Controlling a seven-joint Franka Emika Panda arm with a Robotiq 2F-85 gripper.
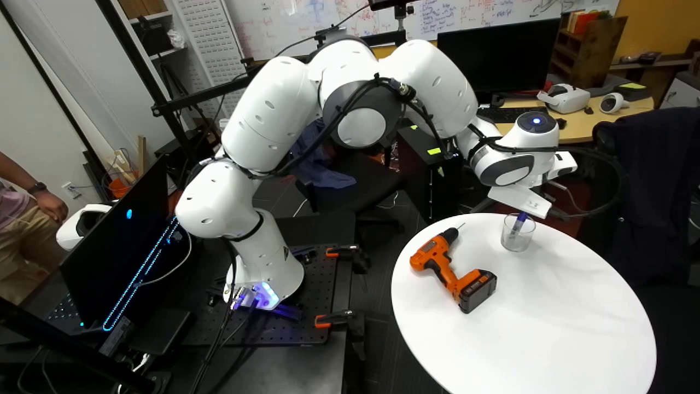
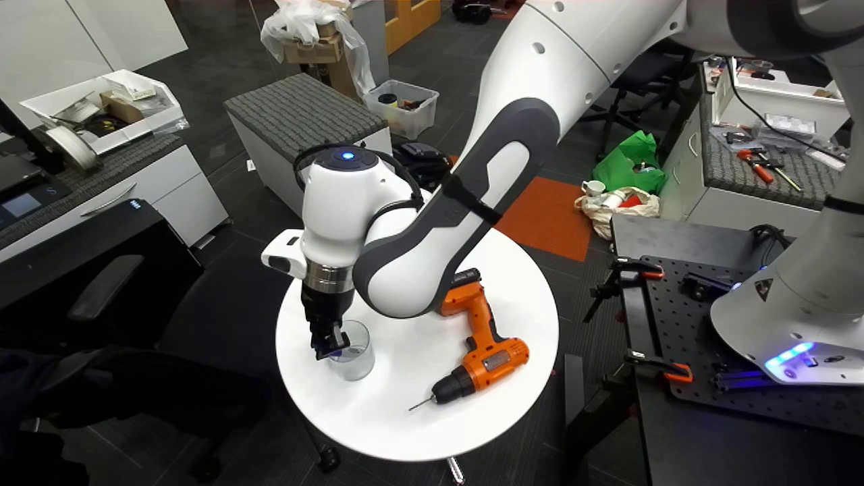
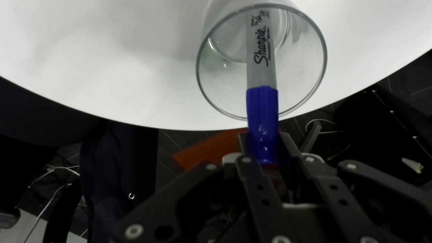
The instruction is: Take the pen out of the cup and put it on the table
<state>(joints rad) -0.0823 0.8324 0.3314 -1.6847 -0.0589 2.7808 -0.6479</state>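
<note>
Pen (image 3: pixel 262 84) in the cup (image 1: pixel 525 232), held by the hand (image 3: pixel 264 139)

The grey part of the pen is down inside the clear cup, and the pen's blue cap (image 3: pixel 262 114) sticks up out of the top. The pen leans to one side. Black letters (image 3: pixel 261 45) on it say "Sharpie". The hand has its two fingers (image 3: pixel 251 172) close together, only as far apart as the cap is wide. They pinch the end of the cap, one finger on each side.

The cup stands upright on the round white table (image 1: pixel 569 312), near the edge. An orange and black drill (image 2: pixel 482 337) lies on its side on the same table, near the cup but apart from it. In both exterior views, the white robot arm (image 1: pixel 432 82) is bent, with its far end above the cup, and a small blue light (image 2: pixel 347 155) glows there. In an exterior view, a black screen (image 1: pixel 497 54) stands on a wooden desk (image 1: pixel 590 126). A person (image 1: pixel 22 230) shows in part near a laptop (image 1: pixel 117 257).
</note>
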